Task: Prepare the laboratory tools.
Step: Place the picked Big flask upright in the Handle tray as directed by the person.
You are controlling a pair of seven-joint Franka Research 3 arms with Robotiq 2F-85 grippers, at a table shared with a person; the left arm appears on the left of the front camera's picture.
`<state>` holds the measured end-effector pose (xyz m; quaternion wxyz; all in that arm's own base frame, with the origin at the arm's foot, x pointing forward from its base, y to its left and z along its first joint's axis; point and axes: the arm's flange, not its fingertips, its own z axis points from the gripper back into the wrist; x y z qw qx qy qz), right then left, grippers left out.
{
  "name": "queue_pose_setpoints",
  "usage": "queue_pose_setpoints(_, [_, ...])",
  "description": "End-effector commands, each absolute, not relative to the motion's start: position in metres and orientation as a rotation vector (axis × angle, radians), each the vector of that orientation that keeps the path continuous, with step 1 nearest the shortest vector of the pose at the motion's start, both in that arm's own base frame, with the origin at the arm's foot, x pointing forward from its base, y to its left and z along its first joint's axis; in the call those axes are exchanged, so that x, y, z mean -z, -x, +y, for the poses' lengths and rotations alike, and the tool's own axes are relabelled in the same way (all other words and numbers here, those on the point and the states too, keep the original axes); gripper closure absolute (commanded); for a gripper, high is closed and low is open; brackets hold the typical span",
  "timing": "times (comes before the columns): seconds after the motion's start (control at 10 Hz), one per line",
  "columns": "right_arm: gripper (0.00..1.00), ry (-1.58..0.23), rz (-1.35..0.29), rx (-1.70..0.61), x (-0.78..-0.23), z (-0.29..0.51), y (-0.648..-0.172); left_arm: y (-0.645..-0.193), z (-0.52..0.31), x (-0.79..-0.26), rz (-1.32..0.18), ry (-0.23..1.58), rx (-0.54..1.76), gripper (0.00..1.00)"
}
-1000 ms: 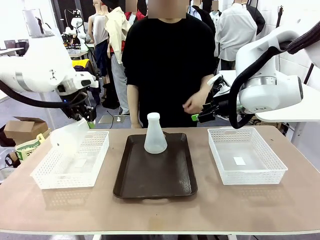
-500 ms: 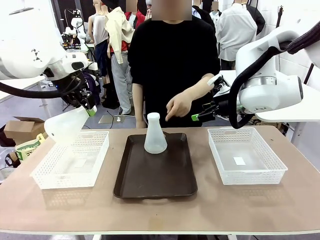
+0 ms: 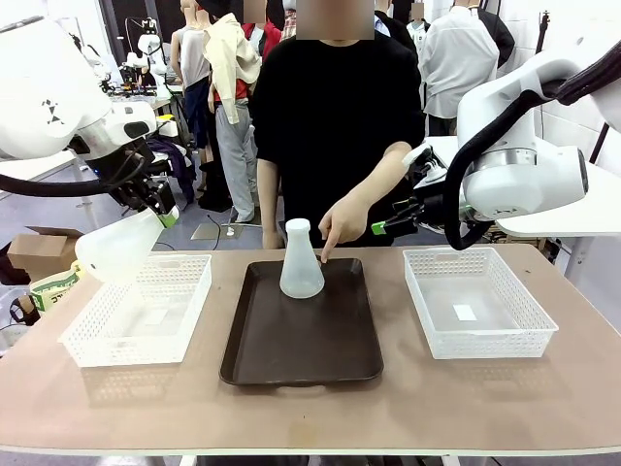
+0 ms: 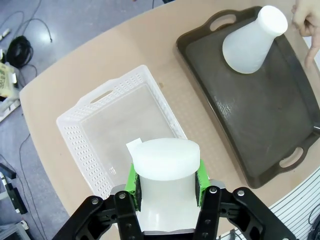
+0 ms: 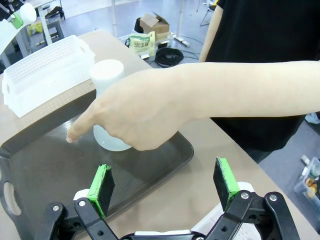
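Left fingers (image 4: 167, 181) clamp a flask (image 4: 166, 187) above the basket (image 4: 95, 125); right fingers (image 5: 165, 185) spread apart.

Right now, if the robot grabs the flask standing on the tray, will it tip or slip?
The flask probably resists tipping: its base is wide and its neck narrow. It looks empty, so likely light. Its smooth frosted cone could slip upward through pinching pads.
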<state>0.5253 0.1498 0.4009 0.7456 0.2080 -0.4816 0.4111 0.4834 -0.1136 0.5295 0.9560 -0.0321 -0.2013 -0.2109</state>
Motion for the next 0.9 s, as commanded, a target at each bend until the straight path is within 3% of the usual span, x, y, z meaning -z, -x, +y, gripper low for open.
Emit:
queue_pose_setpoints(0.0, [0.0, -0.456, -1.053, -0.898, -0.401, 0.15, -0.525, -0.483, -0.115, -0.531, -0.408, 0.064, 0.432, 1.0])
queue_pose_setpoints(0.6, [0.0, -0.456, -1.053, -0.898, -0.401, 0.15, -0.525, -0.479, -0.129, -0.528, -0.421, 0.082, 0.504, 1.0])
queue_pose_setpoints(0.8, [0.0, -0.456, -1.053, -0.898, -0.401, 0.15, -0.525, -0.463, -0.166, -0.551, -0.577, 0.137, 0.68, 1.0])
